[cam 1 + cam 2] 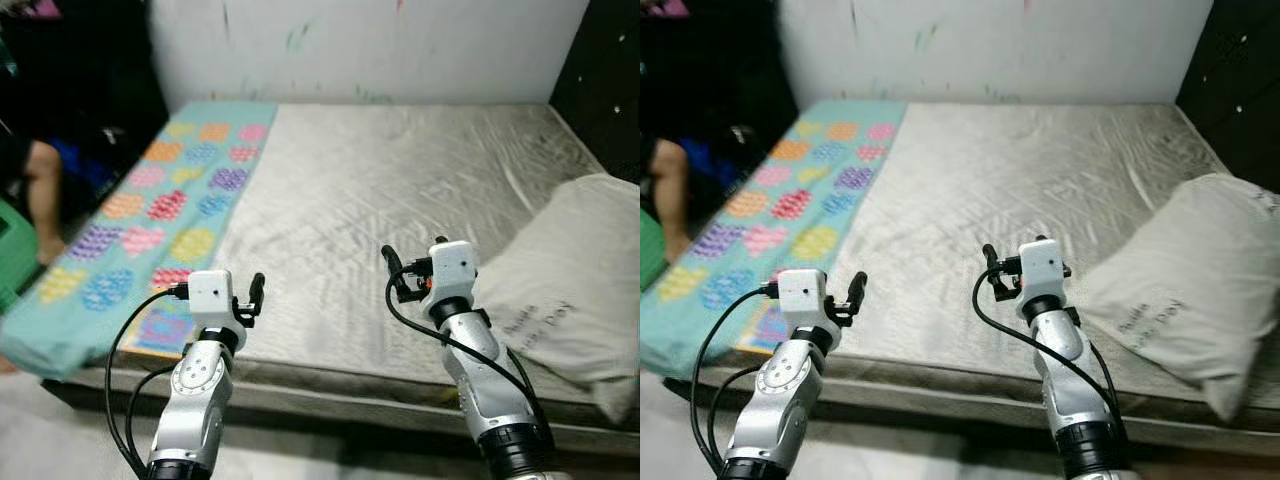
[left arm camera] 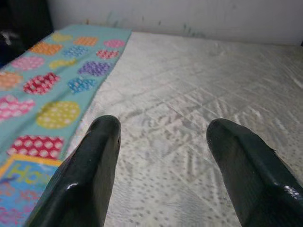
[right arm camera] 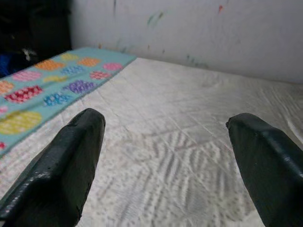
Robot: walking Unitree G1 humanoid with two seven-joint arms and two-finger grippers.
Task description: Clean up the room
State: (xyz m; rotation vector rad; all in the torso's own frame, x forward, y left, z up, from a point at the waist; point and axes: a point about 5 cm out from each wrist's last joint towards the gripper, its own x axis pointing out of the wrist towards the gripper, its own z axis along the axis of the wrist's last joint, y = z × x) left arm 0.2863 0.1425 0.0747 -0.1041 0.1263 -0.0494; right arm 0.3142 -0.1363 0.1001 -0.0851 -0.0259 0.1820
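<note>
i'm at the bed [image 1: 400, 190], both arms raised over its near edge. best to take the patterned blanket [image 1: 150, 210] by its near edge, low and slow. it lies along the bed's left side, just left of my left gripper [image 2: 161, 156]; pillow [image 1: 570, 280] lies right of my right gripper [image 3: 165, 156]. both sets of fingers spread wide, empty.

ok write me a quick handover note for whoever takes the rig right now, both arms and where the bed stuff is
Left pincer: open, holding nothing, raised over the near edge of the mattress beside the blanket.
Right pincer: open, holding nothing, raised over the mattress near the pillow.
Colourful patterned blanket: spread flat along the robot's left side of the bed, its near end hanging over the edge.
White pillow: lying on the near right corner of the mattress, partly over the edge.
A person's leg shows by the left side of the bed.
Done: nothing gripped yet.
Left: probably tidying the blanket and placing the pillow.
</note>
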